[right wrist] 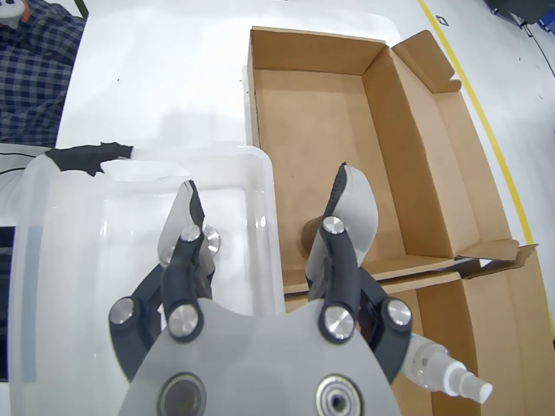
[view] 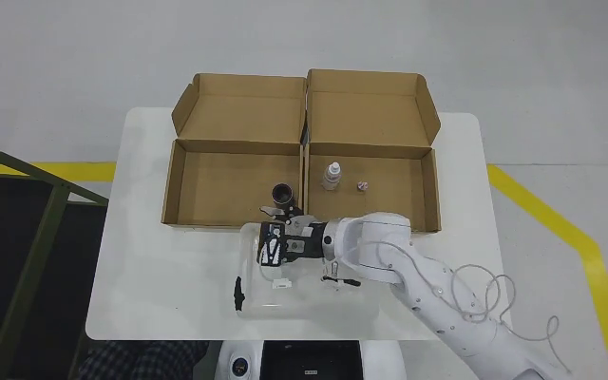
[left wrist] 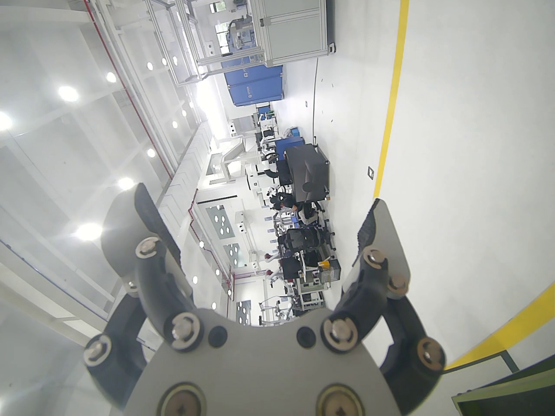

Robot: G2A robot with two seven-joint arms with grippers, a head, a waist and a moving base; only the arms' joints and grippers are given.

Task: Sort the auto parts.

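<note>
Right gripper (right wrist: 266, 179) jaws wide and empty, above clear bin (right wrist: 151, 161) wall, silver part (right wrist: 212, 241) just beside one jaw

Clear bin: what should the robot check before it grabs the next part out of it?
1. Right gripper fingers open and empty: ok.
2. Part waiting in the clear bin: ok, a silvery round part lies by one finger.
3. Fingers lined up around that part: not ok; one shows over the bin, the other over the cardboard box.
4. Room in that box: ok, only a dark part inside.
5. Left gripper open, holding nothing: ok.
6. Height above the part: cannot tell.
</note>
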